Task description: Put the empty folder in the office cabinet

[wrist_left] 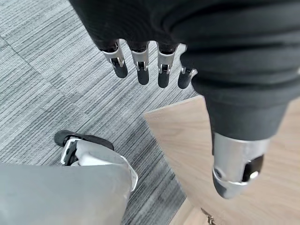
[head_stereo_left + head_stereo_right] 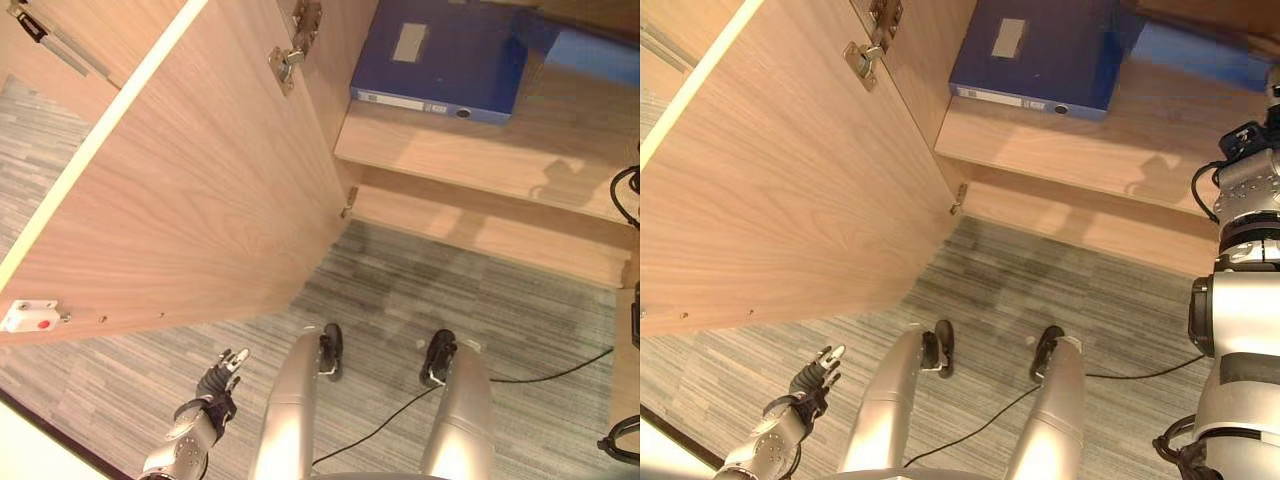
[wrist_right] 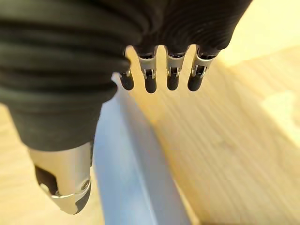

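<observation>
A dark blue folder [image 2: 440, 55] lies flat on the cabinet shelf [image 2: 520, 150], its labelled spine facing out. My right hand [image 3: 70, 56] hovers over a blue folder edge [image 3: 131, 173] and the wooden shelf, fingers [image 3: 159, 79] relaxed and thumb apart, holding nothing. I cannot tell whether it touches the folder. My left hand [image 2: 218, 385] hangs low at the lower left above the carpet, fingers [image 1: 140, 65] straight and empty.
The cabinet door [image 2: 200, 190] stands wide open on the left, with hinges [image 2: 290, 60] near the top and a white catch [image 2: 30, 318] at its far edge. A lighter blue flat thing [image 2: 595, 55] lies to the right of the folder. Grey striped carpet [image 2: 450, 290] runs before the cabinet.
</observation>
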